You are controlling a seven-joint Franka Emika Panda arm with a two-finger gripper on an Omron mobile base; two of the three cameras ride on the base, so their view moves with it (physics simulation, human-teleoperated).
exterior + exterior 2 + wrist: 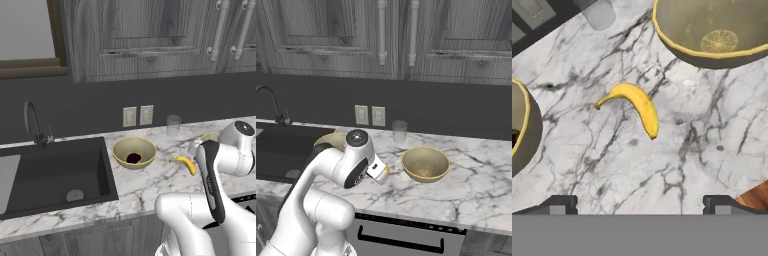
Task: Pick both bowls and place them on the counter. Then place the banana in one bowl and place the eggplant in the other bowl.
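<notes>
Two tan-yellow bowls stand on the marble counter (140,187). The bowl (134,152) beside the sink holds the dark eggplant (133,158). The other bowl (426,163) is empty and shows at the top right of the hand view (712,30). The banana (637,105) lies on the counter between them, also seen as the banana (185,163) by the arm. My gripper (639,206) hovers above it, open and holding nothing, its fingertips (558,205) well apart. The arm hides part of the empty bowl in the left base view.
A clear glass (173,125) stands at the back by the wall outlets (138,116). The black sink (50,175) with its faucet (32,122) lies to the left. Cabinets hang above. An oven front (406,235) sits below the counter edge.
</notes>
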